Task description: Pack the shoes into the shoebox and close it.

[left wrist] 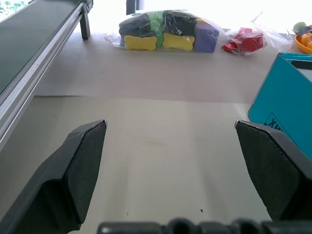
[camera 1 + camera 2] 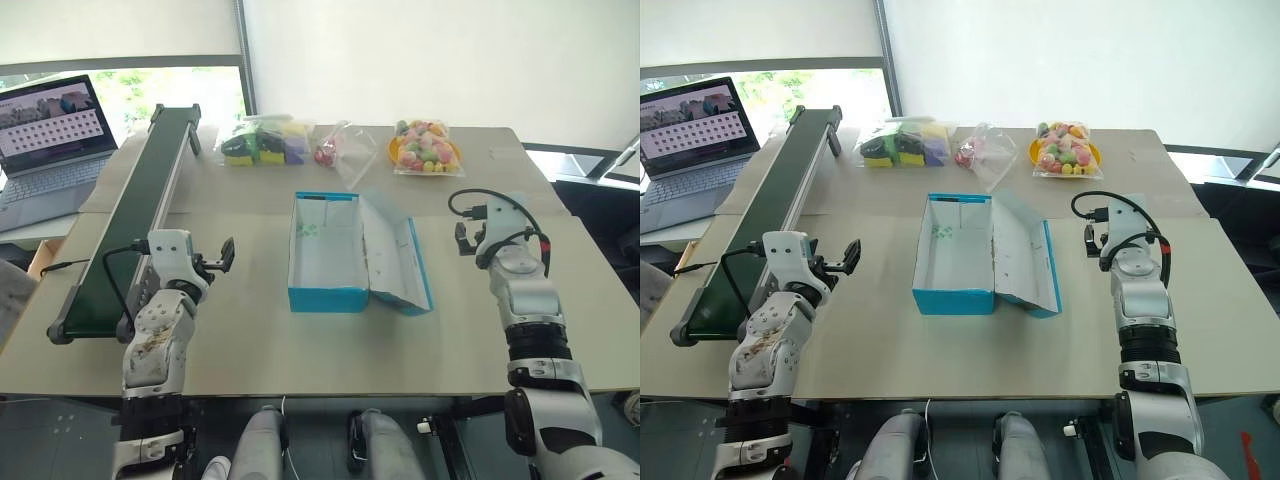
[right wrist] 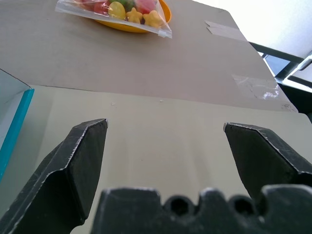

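Turquoise-blue cardboard shoebox with a white inside sits open and empty at table centre, its hinged lid folded out toward three o'clock. Light and thin-walled, it would likely crush or slide if squeezed; the lid's free edge looks the safest place to take hold for closing. The grey shoes cannot be pointed to anywhere on the table. Left gripper hovers at nine o'clock of the box, right gripper at three o'clock, both aimed forward and roughly level, black fingers spread wide, holding nothing. Clear bags of coloured items lie at twelve o'clock.
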